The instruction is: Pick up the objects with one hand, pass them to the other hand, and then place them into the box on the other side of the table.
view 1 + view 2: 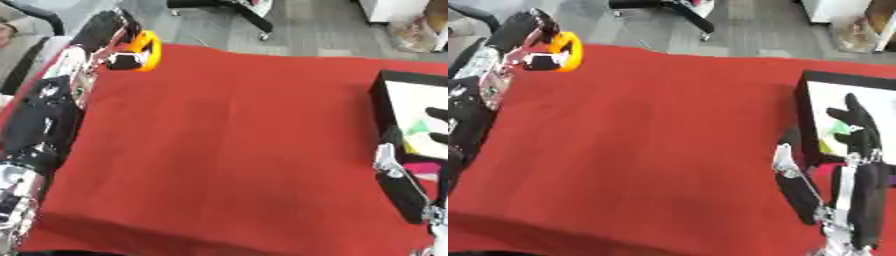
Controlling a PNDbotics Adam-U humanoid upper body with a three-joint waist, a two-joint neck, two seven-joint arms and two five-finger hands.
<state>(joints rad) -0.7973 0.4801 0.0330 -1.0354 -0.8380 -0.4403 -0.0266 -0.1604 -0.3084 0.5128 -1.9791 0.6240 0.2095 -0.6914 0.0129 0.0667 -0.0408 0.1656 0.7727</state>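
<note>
Nearest, at the right edge, the right hand [857, 131] is reaching over the rim of the one box [808, 100] in view — its fingers are lying straight and spread, holding nothing. The box is sitting at the right side of the red-covered table [227, 150], black-walled with a pale floor. Just beside the right hand's fingers, small patches of colour are showing: one green [836, 129], one yellow [825, 146] and, lower down, one pink [422, 169]; what they are cannot be told.

Across the wide red cloth, well apart from the box, one orange ring-shaped object [149, 50] is showing at the far left corner of the table. The left hand [109, 30] is holding it — its dark fingers are curling over the ring from the left and above, with a white and black part of the hand lying against the ring's near side. The ring is lifted clear of the cloth.
</note>
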